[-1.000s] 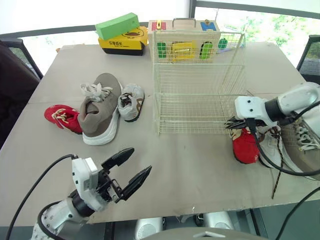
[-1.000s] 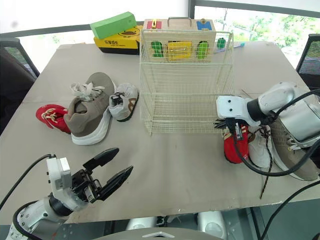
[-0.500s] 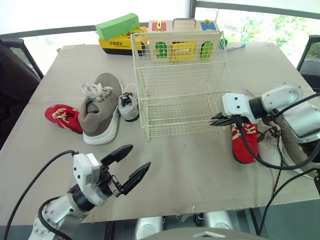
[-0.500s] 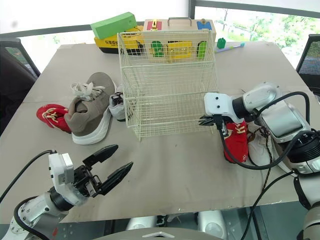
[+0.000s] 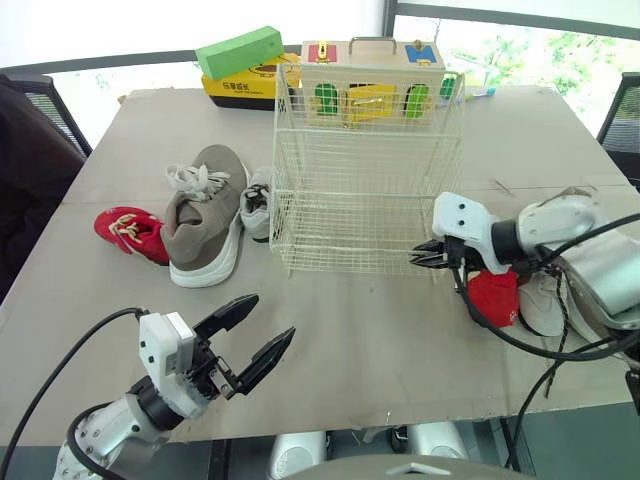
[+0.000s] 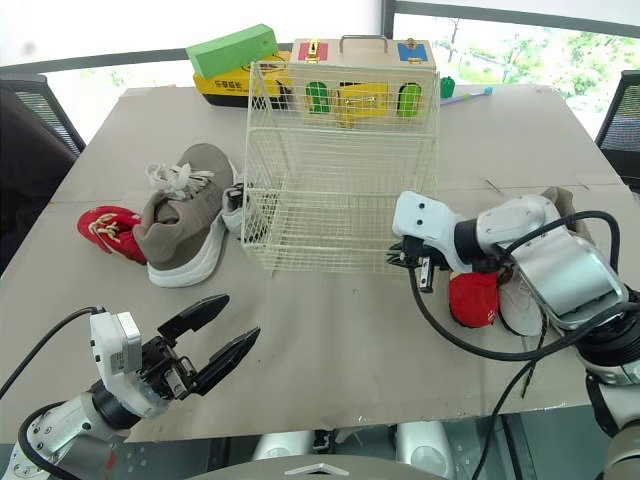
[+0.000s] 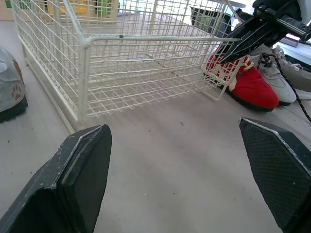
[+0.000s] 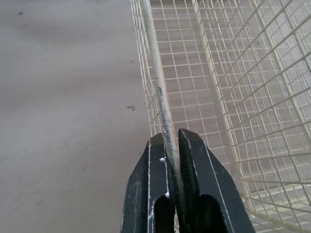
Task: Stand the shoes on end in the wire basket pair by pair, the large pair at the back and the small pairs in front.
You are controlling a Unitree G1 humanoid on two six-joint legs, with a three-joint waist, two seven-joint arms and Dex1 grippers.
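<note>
- The wire basket [image 5: 365,170] has slid toward the robot's left over the last 1 s. Its left wall now stands just in front of the small white shoe [image 5: 257,200], where a gap showed before.
- Its front right corner has drawn away from the right red shoe [image 5: 492,293].
- The basket holds 0 shoes, so this reads as positioning the basket rather than loading it. All the pairs remain to be stood on end.
- It stands on the surface [image 5: 380,330] near the middle, with shoes on both sides.
- The right gripper [image 5: 425,258] is at the basket's front right corner. Its fingers [image 8: 155,165] are pressed together on 1 thick wire of the frame, which runs straight up between them in the right wrist view.
- The left gripper [image 5: 273,314] hangs low over the near edge of the surface with its fingers spread and nothing between them, well apart from the basket.
- To the left lie the large grey shoe [image 5: 205,215] and the left red shoe [image 5: 133,232]. To the right, a white shoe [image 5: 545,305] lies just beside the right red shoe.
</note>
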